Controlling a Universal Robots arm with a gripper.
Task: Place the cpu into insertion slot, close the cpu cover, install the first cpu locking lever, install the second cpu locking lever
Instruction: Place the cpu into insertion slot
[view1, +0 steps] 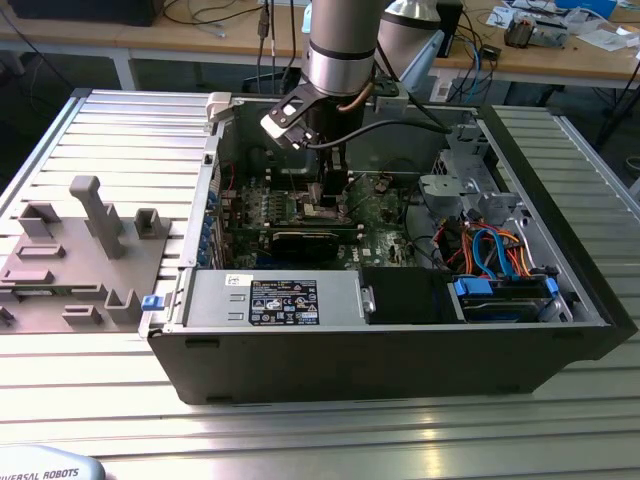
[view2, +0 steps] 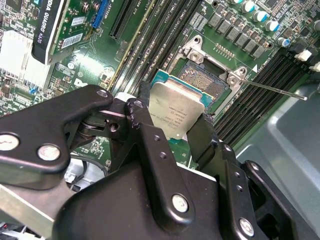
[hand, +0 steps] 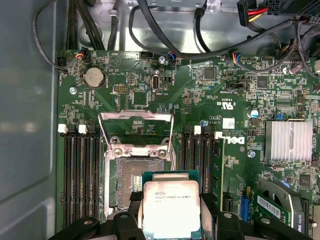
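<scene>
1 gripper (hand: 171, 221) clamps the cpu (hand: 171, 204)

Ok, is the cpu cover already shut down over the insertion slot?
No, in the first wrist view the cpu cover stands swung open, leaving the insertion slot exposed, with the cpu held in the hand.

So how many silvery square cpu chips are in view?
1. The cpu is clamped in the black gripper, close to the open dark insertion slot, silvery cpu cover raised. The arm may hide others.
</scene>
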